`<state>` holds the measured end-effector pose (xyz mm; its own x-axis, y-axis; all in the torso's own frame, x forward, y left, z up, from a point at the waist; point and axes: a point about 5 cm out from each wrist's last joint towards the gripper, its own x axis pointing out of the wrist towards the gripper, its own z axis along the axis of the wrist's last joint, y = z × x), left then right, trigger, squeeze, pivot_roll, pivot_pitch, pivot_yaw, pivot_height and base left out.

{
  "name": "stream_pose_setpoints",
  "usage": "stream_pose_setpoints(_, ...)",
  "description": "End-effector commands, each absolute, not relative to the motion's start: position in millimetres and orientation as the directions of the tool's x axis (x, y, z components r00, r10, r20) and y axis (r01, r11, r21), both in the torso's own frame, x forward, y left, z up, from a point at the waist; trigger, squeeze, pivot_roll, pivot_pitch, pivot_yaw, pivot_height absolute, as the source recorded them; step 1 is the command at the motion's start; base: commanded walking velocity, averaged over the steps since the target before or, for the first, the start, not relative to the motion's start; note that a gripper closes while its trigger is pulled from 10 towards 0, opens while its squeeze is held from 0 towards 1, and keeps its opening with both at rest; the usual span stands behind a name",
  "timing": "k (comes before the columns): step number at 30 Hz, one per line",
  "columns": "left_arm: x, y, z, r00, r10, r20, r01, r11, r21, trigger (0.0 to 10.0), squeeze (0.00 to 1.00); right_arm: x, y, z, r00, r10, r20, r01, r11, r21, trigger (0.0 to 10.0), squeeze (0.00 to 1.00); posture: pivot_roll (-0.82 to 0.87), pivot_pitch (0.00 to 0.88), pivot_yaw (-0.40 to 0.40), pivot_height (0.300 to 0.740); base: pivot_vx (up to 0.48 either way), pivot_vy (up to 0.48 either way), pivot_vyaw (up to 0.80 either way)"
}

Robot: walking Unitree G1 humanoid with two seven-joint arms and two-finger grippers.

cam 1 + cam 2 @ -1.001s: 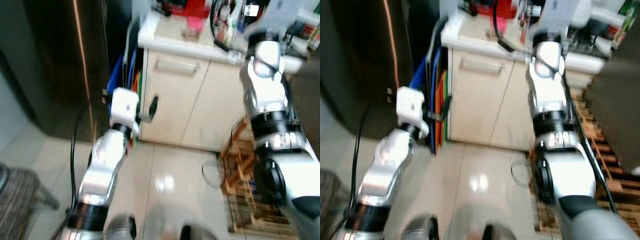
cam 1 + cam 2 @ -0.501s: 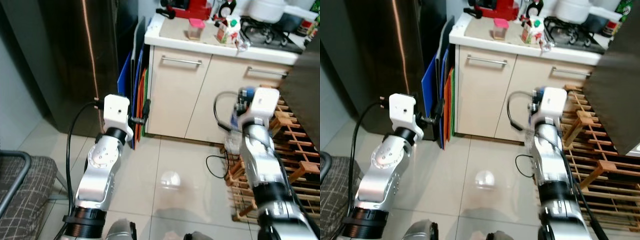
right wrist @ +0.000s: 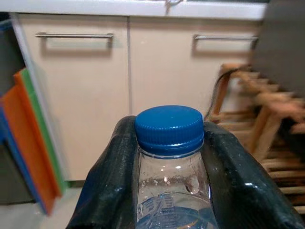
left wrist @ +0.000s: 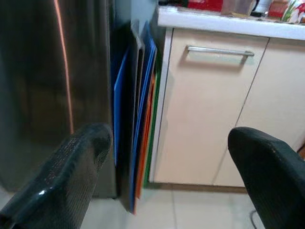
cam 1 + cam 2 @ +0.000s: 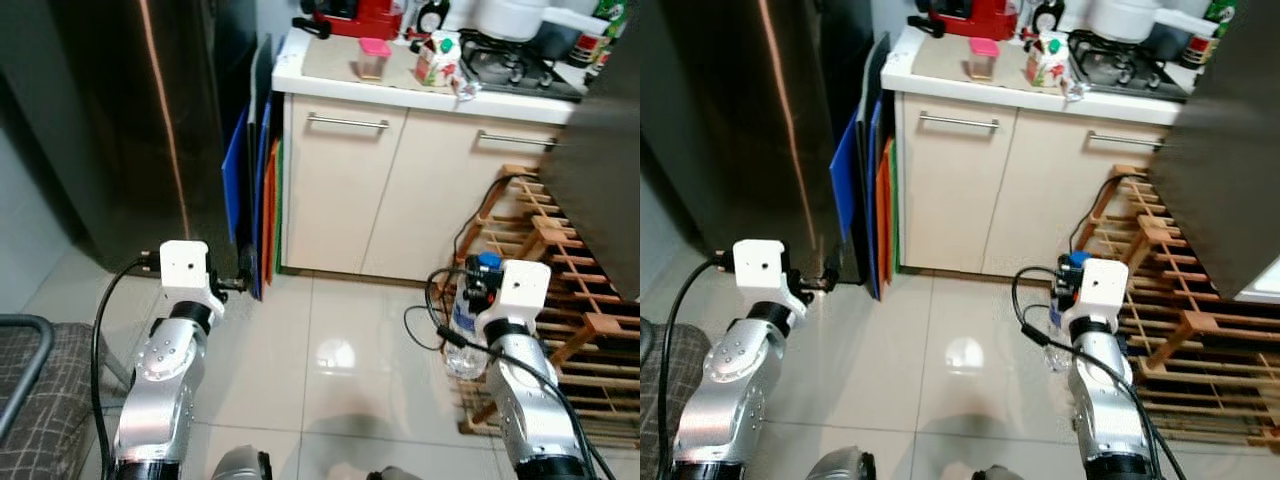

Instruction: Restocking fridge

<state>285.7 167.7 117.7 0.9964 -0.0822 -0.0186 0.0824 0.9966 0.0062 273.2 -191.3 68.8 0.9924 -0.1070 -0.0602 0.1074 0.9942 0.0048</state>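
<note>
1. Right hand point(image 3: 167, 191) clamps a bottle point(image 3: 169, 157) by its neck, at 4 o'clock, low over the floor.
2. Left hand point(image 4: 167, 157) gapes empty toward the fridge point(image 5: 120, 120) at 10 o'clock.
3. Risk: the bottle slipping; the fridge is shut.

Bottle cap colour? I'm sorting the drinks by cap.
Blue, on the clear bottle held by the right gripper; clearest in the right wrist view.

Bottle point(image 3: 171, 191): clear, blue cap. Gripper fingers point(image 3: 107, 191): black. Cabinet doors point(image 5: 335, 195): cream. Boards point(image 5: 262, 215): blue, orange, green. Fridge point(image 5: 130, 120): dark steel. Floor point(image 5: 340, 360): glossy white tile
</note>
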Motion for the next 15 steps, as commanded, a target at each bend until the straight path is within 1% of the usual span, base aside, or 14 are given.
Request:
stream_pose_setpoints(1, 290, 158, 120, 0.993, -0.116, -0.009, 0.116, 0.993, 0.011, 10.0, 0.00, 277, -191, 77, 0.995, -0.095, -0.025, 0.095, 0.995, 0.001, 10.0, 0.00, -0.03, 0.000, -0.004, 0.710, 0.000, 0.000, 0.00)
stream_pose_setpoints(6, 293, 153, 124, 0.986, -0.165, -0.003, 0.165, 0.986, 0.025, 10.0, 0.00, 286, -185, 91, 0.996, -0.083, 0.036, 0.083, 0.996, -0.012, 10.0, 0.00, -0.03, 0.000, 0.023, 0.710, 0.000, 0.000, 0.00)
stream_pose_setpoints(10, 298, 154, 127, 0.986, -0.168, 0.008, 0.168, 0.985, 0.036, 10.0, 0.00, 290, -181, 96, 0.995, -0.080, 0.058, 0.081, 0.997, -0.013, 10.0, 0.00, -0.03, 0.000, 0.027, 0.710, 0.000, 0.000, 0.00)
stream_pose_setpoints(12, 299, 153, 126, 0.986, -0.169, 0.007, 0.169, 0.986, 0.010, 10.0, 0.00, 292, -179, 98, 0.996, -0.073, 0.060, 0.075, 0.997, -0.026, 10.0, 0.00, -0.03, 0.000, 0.020, 0.710, 0.000, 0.000, 0.00)
stream_pose_setpoints(15, 298, 151, 125, 0.987, -0.161, 0.010, 0.161, 0.987, -0.021, 10.0, 0.00, 294, -177, 100, 0.997, -0.053, 0.056, 0.056, 0.998, -0.043, 10.0, 0.00, -0.03, 0.000, 0.002, 0.710, 0.000, 0.000, -0.50)
